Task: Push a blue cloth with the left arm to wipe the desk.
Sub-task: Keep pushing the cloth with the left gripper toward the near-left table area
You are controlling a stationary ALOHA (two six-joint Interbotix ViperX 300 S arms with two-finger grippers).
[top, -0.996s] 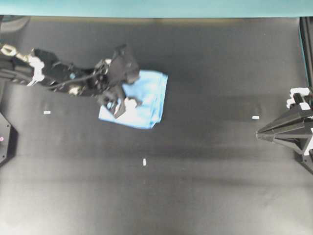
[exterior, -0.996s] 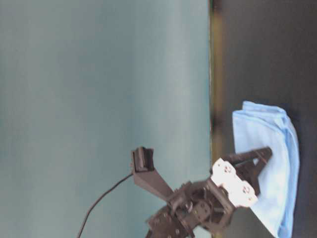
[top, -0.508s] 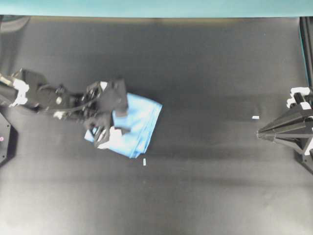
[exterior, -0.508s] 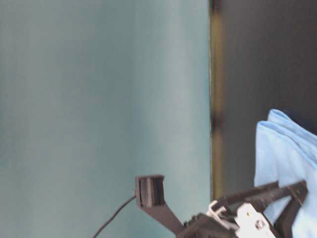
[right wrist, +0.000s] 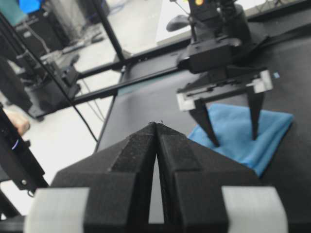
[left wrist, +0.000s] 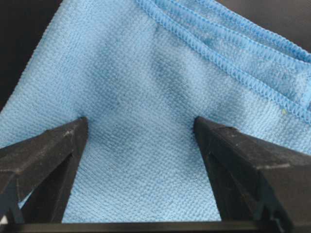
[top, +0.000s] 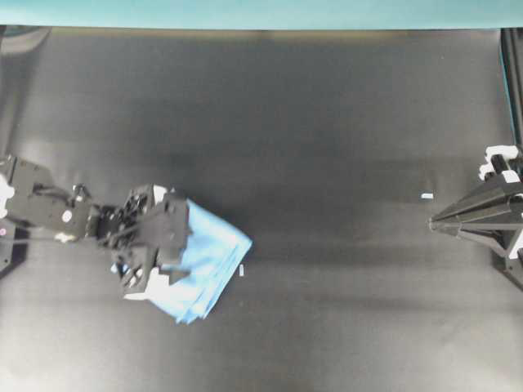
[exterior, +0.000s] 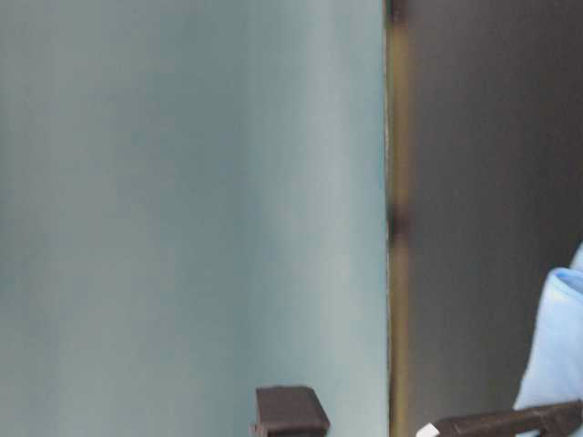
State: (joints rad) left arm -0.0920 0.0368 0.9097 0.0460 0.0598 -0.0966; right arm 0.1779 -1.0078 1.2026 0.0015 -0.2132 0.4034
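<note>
Near the left edge of the desk [top: 343,122], toward its near-left corner, the left gripper [top: 145,278] of the left arm [top: 57,219] points down onto the blue cloth [top: 204,261] with its fingers [left wrist: 46,155] spread wide apart, both tips pressed into the fabric rather than pinching it (the wrist view shows cloth filling the whole gap between them). The cloth lies flat and folded, turned diamond-wise, its layered stitched hems stacked along the side away from the arm. A small white mark [top: 241,270] sits just beside the cloth's right corner; another white mark [top: 426,196] lies well apart toward the right edge. There the right gripper [right wrist: 156,127] hangs above the surface, fingers pressed together with nothing between them, facing the cloth. A teal strip [top: 261,13] runs along the far edge.
</note>
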